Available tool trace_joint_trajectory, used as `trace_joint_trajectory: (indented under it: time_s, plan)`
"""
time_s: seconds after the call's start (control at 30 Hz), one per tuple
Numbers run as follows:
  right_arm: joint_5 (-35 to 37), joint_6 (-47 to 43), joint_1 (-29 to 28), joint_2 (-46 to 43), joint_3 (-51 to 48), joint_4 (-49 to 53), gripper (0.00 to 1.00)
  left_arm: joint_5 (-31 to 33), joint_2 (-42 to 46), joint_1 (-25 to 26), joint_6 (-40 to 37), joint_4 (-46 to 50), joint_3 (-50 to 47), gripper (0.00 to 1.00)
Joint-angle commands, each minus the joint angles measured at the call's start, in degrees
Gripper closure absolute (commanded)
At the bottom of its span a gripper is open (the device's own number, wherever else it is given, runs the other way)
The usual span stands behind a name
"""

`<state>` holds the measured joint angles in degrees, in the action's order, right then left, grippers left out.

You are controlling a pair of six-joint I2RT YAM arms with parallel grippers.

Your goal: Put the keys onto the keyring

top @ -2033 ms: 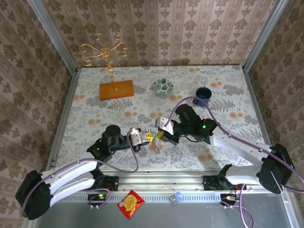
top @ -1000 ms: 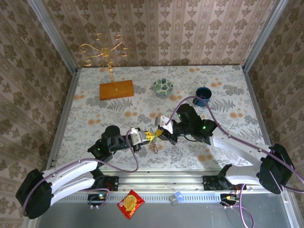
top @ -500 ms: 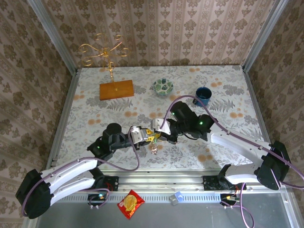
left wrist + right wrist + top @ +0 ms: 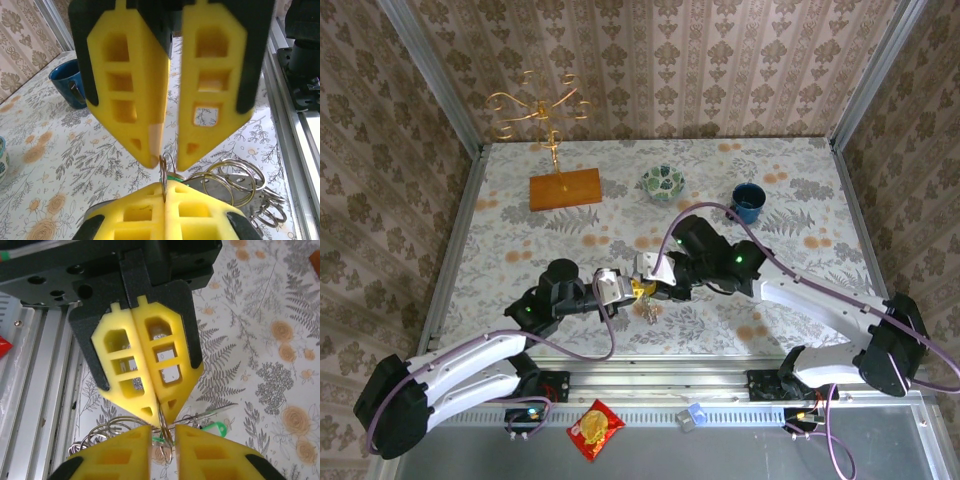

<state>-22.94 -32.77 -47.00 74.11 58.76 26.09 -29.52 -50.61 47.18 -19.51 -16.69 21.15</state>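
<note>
The keyring [image 4: 163,172] stands on edge at the lower middle of the left wrist view. Its thin wire is pinched in the seam of the left gripper [image 4: 165,185], whose yellow fingers are pressed together on it. A green-headed key [image 4: 216,430] sits just right of that spot, at the lower right of the right wrist view. Whether it is threaded on cannot be told.

The right gripper [image 4: 163,434] meets the left one tip to tip, its fingers narrowly parted with the ring's wire in the gap and apparently not clamped. A bunch of silver split rings [image 4: 235,177] hangs at the lower right of the left wrist view, above the floral table [image 4: 570,240].

The step in hand looks like feeding a key onto the pinched ring. It would go best if the left claw kept the ring rigid and edge-on. The right should take the key by its green head, not the wire, and work it round in small turns. The dangling rings could snag.
</note>
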Motion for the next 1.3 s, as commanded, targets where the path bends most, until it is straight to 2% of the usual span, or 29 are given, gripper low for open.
trace_joint_trajectory:
  time_s: [0.0,0.43,0.77,0.9,1.03,1.17,1.27]
  plan:
    - [-3.9,4.9,2.2,-3.7,-3.7,-5.3,0.77,-0.9,1.5,-0.1,0.0,-3.1,-0.1,1.0]
    - [-6.2,8.9,3.4,-3.8,-8.5,-10.3,0.77,-1.1,1.6,-0.1,0.2,-4.0,-0.4,1.0]
    - [-6.8,10.1,4.0,-3.6,-9.6,-11.2,0.94,-1.1,1.5,-0.1,0.4,-4.8,-0.6,1.0]
    - [-6.9,10.4,4.3,-3.4,-10.0,-11.6,0.96,-1.1,1.4,-0.1,1.2,-6.3,-1.0,1.0]
    - [-7.4,11.2,4.4,-2.9,-10.0,-12.7,0.9,-1.2,1.1,-0.1,1.5,-6.9,-1.1,1.0]
    - [-7.2,12.3,4.8,-4.2,-10.6,-14.3,0.76,-0.9,1.4,-0.1,1.8,-7.2,-1.5,1.0]
    - [-7.0,12.7,5.2,-6.7,-12.5,-16.0,0.74,-0.7,1.7,-0.1,2.1,-7.8,-1.8,1.0]
